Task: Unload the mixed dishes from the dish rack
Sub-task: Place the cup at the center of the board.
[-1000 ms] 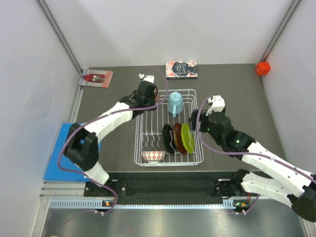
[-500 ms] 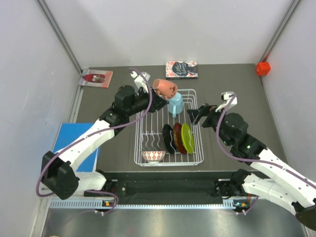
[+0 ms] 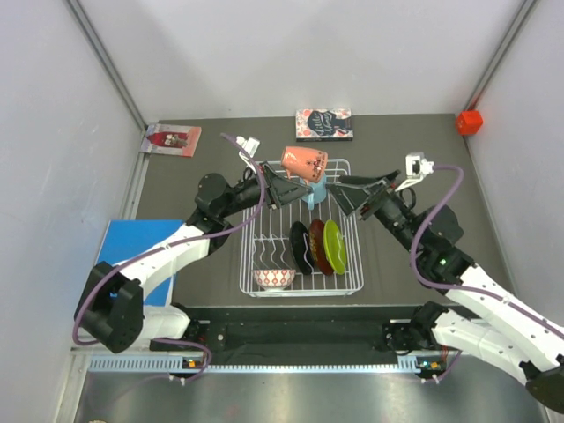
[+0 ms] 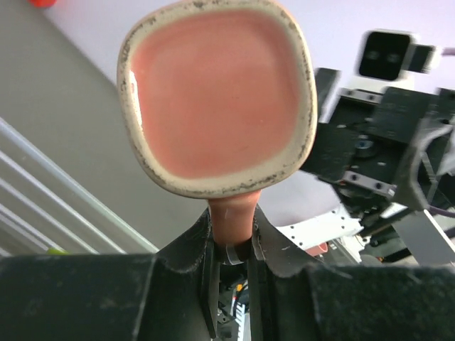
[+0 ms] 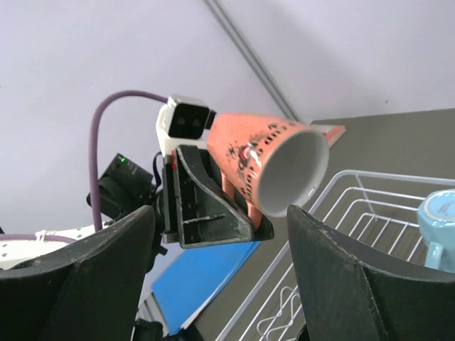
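Observation:
My left gripper [image 3: 284, 187] is shut on the handle of the salmon-pink mug [image 3: 304, 163] and holds it tilted in the air above the back of the white wire dish rack [image 3: 244, 264]. The left wrist view shows the mug's base [image 4: 217, 99] and the handle between my fingers [image 4: 202, 241]. My right gripper [image 3: 352, 194] is open and empty, facing the mug's mouth [image 5: 291, 170] from the right. In the rack are the light-blue mug [image 3: 315, 191], the black plate [image 3: 300, 248], the red floral plate [image 3: 317, 248], the lime-green plate [image 3: 334, 246] and the patterned bowl [image 3: 274, 278].
Two flat books lie at the back of the table, one at the left [image 3: 172, 139] and one in the middle [image 3: 324, 123]. A red cube [image 3: 470, 122] sits at the back right corner. A blue mat [image 3: 115, 264] lies at the left. Walls enclose the table.
My left gripper has carried the salmon-pink mug up and right. My right gripper has risen, turned toward the mug and begun to close.

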Controlling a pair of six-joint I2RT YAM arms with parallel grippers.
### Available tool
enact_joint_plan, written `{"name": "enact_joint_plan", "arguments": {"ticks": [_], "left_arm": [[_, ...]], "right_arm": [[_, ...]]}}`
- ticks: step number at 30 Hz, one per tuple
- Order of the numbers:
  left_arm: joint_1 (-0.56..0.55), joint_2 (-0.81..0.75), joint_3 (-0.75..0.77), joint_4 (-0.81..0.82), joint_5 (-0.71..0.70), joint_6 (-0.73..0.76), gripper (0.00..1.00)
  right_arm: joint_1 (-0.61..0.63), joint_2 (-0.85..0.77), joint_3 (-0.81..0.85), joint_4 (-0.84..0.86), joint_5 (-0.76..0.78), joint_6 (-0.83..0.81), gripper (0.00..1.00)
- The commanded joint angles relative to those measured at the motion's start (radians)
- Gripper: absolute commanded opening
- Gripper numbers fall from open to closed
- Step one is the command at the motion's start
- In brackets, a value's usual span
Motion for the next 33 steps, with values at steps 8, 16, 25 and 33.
{"name": "enact_joint_plan", "arguments": {"ticks": [8, 16, 25, 33], "left_arm": [[0.004, 0.003, 0.021, 0.228, 0.052, -0.071, 0.00], [0.002, 0.024, 0.018, 0.245, 0.066, -0.085, 0.00], [0.001, 0.046, 0.010, 0.268, 0.077, -0.105, 0.00], [0.001, 0.009, 0.056, 0.066, 0.055, 0.013, 0.18]], "right_arm": [[-0.015, 0.157, 0.049, 0.182, -0.102, 0.065, 0.71], [-0.015, 0.217, 0.075, 0.239, -0.099, 0.067, 0.64], [-0.015, 0.272, 0.117, 0.256, -0.086, 0.053, 0.42], [-0.018, 0.236, 0.149, 0.129, -0.004, 0.000, 0.00]]}}
